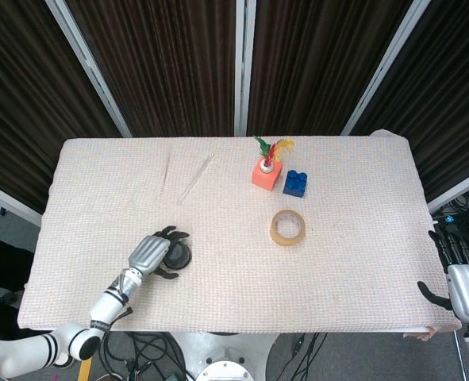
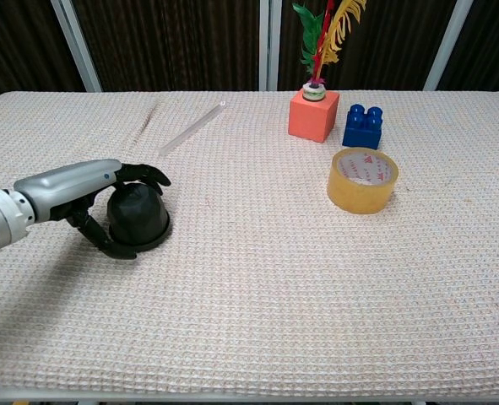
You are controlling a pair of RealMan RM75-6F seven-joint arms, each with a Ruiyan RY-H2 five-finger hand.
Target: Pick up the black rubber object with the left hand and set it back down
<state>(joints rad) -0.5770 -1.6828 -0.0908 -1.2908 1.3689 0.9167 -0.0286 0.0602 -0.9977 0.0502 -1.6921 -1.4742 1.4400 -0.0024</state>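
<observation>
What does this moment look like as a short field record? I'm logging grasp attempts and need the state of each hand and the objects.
target: black rubber object, resting on the table cloth
left hand: left hand wrapped around the target, fingers around its far side, thumb low in front; whether it grips yet cannot be told
right hand: right hand at the table's right edge, fingers apart, holding nothing
lift: not yet done
other items: tape roll, orange block with feathers, blue brick, clear stick

Tape roll (image 2: 363,179) near blue brick (image 2: 362,126), orange feathered block (image 2: 313,115), clear rod (image 2: 190,129) on woven tablecloth (image 2: 274,278).
</observation>
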